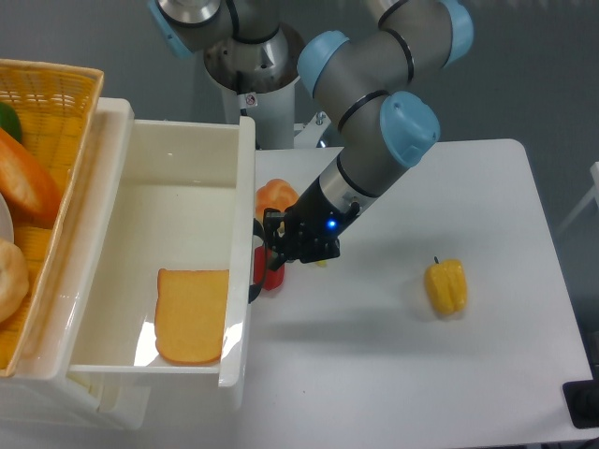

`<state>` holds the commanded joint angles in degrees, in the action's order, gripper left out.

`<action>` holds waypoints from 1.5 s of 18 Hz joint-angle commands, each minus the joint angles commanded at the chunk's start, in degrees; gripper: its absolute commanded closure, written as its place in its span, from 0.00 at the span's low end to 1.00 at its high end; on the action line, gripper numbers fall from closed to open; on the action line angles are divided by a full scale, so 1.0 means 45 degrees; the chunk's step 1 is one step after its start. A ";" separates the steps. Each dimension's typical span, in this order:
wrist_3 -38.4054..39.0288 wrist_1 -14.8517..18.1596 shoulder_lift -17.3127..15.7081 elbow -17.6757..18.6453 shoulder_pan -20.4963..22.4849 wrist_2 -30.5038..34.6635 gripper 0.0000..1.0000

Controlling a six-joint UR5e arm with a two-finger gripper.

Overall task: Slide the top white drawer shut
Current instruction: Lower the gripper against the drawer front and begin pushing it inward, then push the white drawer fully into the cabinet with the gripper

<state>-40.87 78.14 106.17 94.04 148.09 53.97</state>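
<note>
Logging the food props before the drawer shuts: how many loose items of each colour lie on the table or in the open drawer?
Yellow: 2, the yellow pepper and a small yellow item behind the gripper
Orange: 1, the orange pepper
Red: 1, the red item by the gripper
Tan: 1, the toast slice in the top white drawer
Total: 5

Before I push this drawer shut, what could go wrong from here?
1. The gripper sits right at the black handle on the top white drawer; whether the fingers contact it squarely is unclear, so a push could slip off.
2. Red and orange items lie against the drawer front beside the gripper and might be knocked or dragged.
3. The toast slice inside may slide as the drawer moves.
</note>
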 joint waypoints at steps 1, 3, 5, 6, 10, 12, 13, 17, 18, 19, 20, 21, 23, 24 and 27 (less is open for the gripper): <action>0.0000 0.0019 0.0000 0.0000 0.0000 -0.0059 1.00; 0.0000 0.0019 -0.0039 0.0000 -0.0019 -0.0118 1.00; -0.0019 0.0155 -0.0059 0.0000 0.0000 -0.0118 1.00; -0.0039 0.0195 -0.0078 0.0000 0.0000 -0.0118 1.00; -0.0039 0.0370 -0.0117 0.0000 -0.0019 -0.0118 1.00; -0.0020 0.0371 -0.0137 0.0019 -0.0097 -0.0118 1.00; -0.0020 0.0371 -0.0137 0.0020 -0.0233 -0.0118 1.00; 0.0039 0.0371 -0.0137 0.0000 -0.0429 -0.0137 1.00; 0.0058 0.0371 -0.0137 0.0000 -0.0468 -0.0138 1.00; 0.0117 0.0371 -0.0137 0.0000 -0.0507 -0.0138 1.00; 0.0195 0.0371 -0.0137 0.0000 -0.0585 -0.0138 1.00; 0.0292 0.0371 -0.0137 -0.0039 -0.0663 -0.0138 1.00; 0.0507 0.0371 -0.0137 -0.0039 -0.0838 -0.0138 1.00; 0.0585 0.0371 -0.0137 -0.0039 -0.0936 -0.0138 1.00; 0.0800 0.0371 -0.0156 -0.0039 -0.1151 -0.0138 1.00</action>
<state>-37.27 79.80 105.47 93.87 142.91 53.35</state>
